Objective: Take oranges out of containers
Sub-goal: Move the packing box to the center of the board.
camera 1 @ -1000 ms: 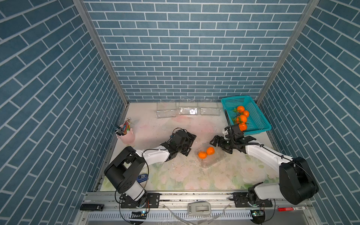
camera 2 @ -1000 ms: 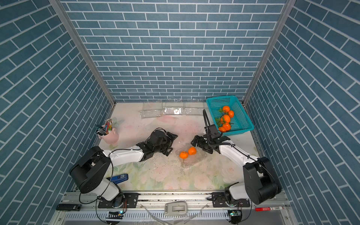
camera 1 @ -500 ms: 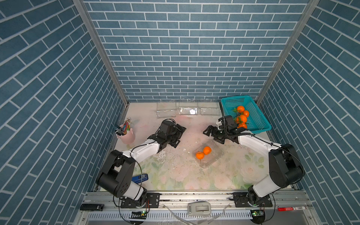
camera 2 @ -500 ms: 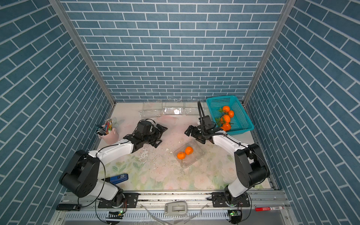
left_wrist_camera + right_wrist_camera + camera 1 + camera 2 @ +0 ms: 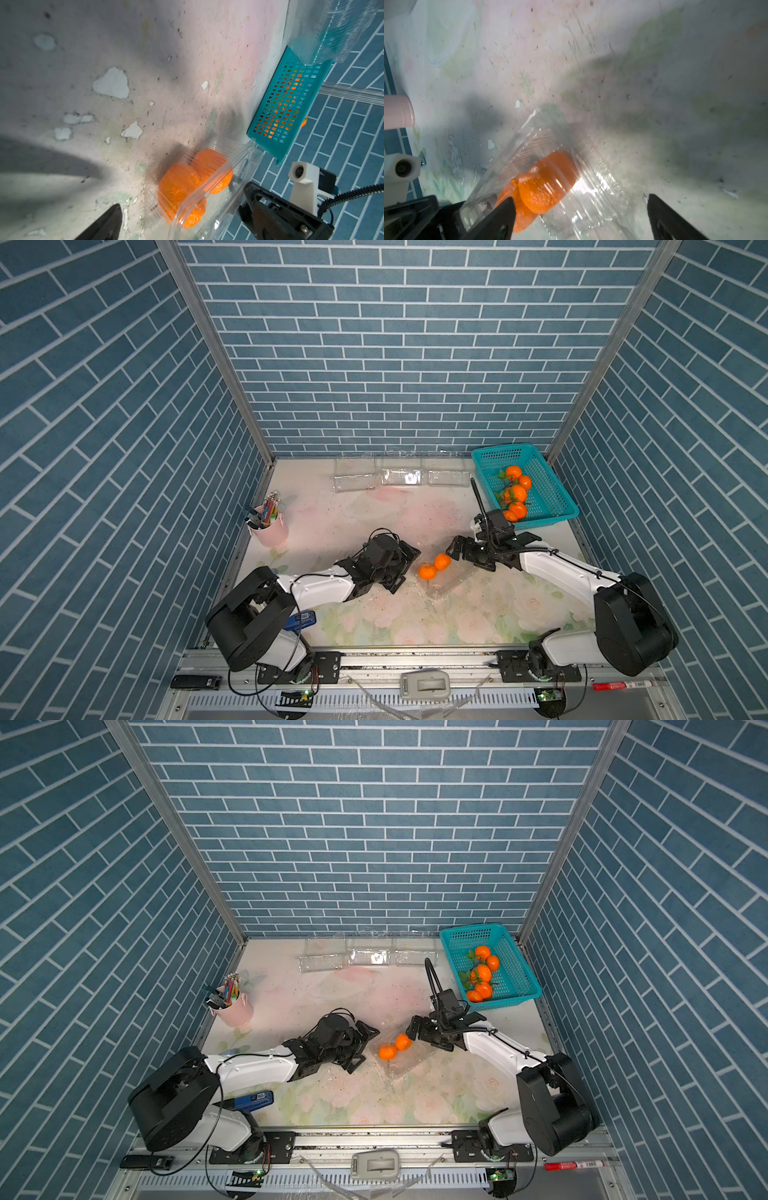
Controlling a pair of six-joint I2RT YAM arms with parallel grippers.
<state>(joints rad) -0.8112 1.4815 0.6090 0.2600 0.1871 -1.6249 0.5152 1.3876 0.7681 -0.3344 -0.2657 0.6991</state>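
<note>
Evidently down to one full container (image 5: pixel 451 587), judging from above. Lies skewed at mid-table (image 5: pixel 374 522), with a joined pair of oranges (image 5: pixel 434 566) at the end nearer the left gripper (image 5: pixel 404 568). Flanked on purpose, apparently: left gripper just beside the fruit end, right gripper (image 5: pixel 464 558) just beside the far long edge. Both spread wide and holding nothing, probably to brace the flimsy plastic from one side while working from the other. Farther back, three empty containers (image 5: pixel 401 477) lined up along the wall, out of the way. More oranges (image 5: pixel 515 493), leaves attached, already parked in the teal basket (image 5: pixel 557 510), so most of the job judged done. Same layout in both top views: oranges (image 5: pixel 395 1046) between the two grippers, pink pencil cup (image 5: pixel 232 1011) well apart.

From the left wrist, looks low across the table at the oranges (image 5: pixel 187 187) behind ribbed clear plastic of the container (image 5: pixel 220 187). Both dark fingertips (image 5: pixel 110 220) in frame, touching nothing. Basket (image 5: pixel 291 99) beyond, orange glowing through its holes. Cannot tell here whether the container is latched or open.

From the right wrist, frames the container (image 5: pixel 571 162) between widely parted fingertips (image 5: pixel 506 209), with nothing gripped. Oranges (image 5: pixel 544 187) close to one fingertip but seemingly behind a clear wall, so likely calling for an opening move before any grasp.
</note>
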